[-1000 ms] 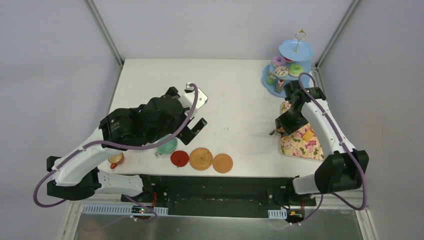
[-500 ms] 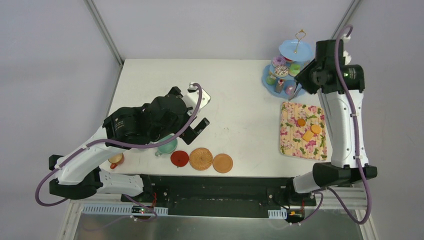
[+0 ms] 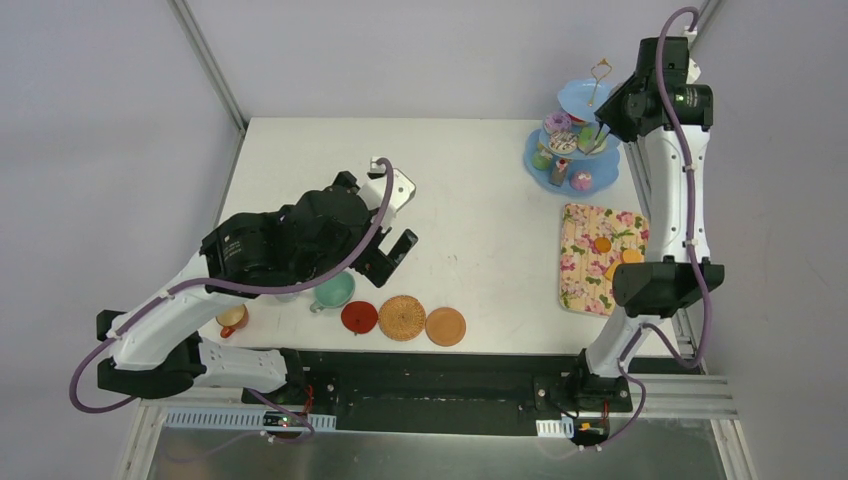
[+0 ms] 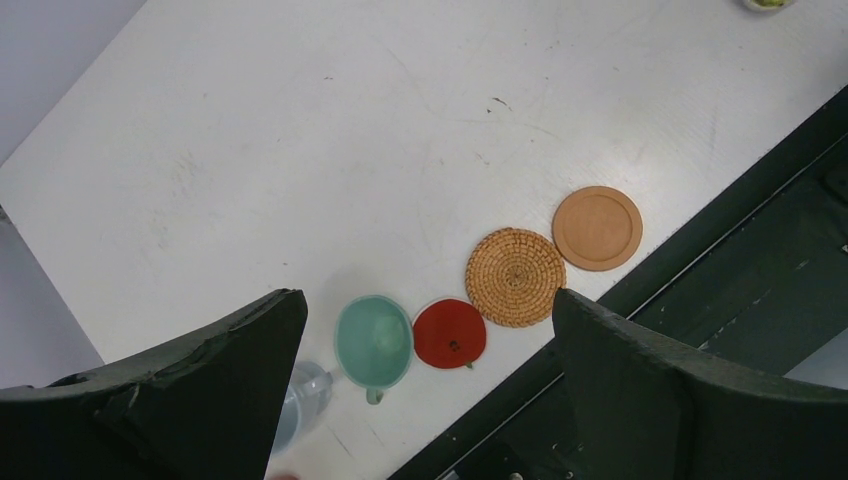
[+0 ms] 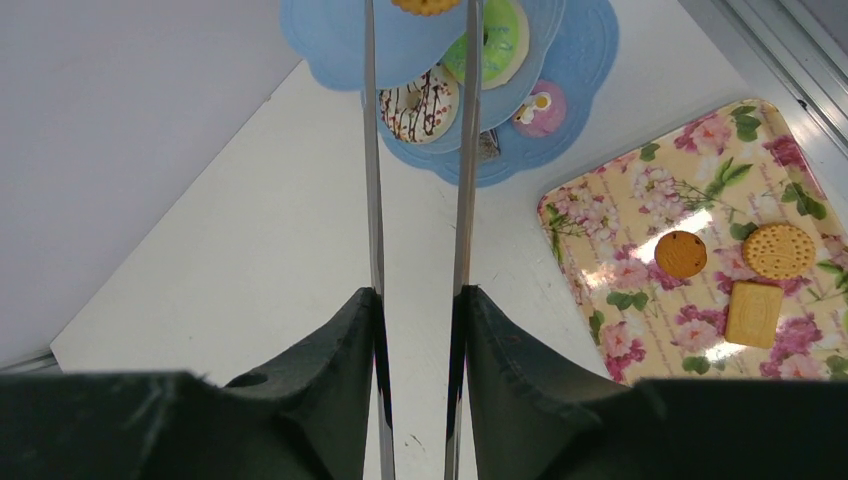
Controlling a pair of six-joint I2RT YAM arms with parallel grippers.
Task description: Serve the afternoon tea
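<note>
The light-blue three-tier stand (image 3: 580,100) stands at the far right with several donuts on its tiers. My right gripper (image 3: 610,118) is high above it, shut on the long metal tongs (image 5: 465,150). A biscuit (image 5: 425,5) shows between the tong tips over the stand (image 5: 330,30). My left gripper (image 3: 395,250) is open and empty above the mint green cup (image 4: 374,340). The grey-blue cup (image 4: 300,400) is partly hidden by a finger. The orange cup (image 3: 232,320) sits at the near left. The red coaster (image 4: 449,333), woven coaster (image 4: 515,277) and tan coaster (image 4: 597,227) lie in a row.
The floral tray (image 5: 640,290) lies near the right edge with three biscuits on it, one of them a round brown biscuit (image 5: 681,253). The tray also shows in the top view (image 3: 580,285). The black rail (image 3: 450,370) runs along the near edge.
My right arm has lifted the tongs from over the floral tray up and back to above the stand. The left arm has hardly moved.
</note>
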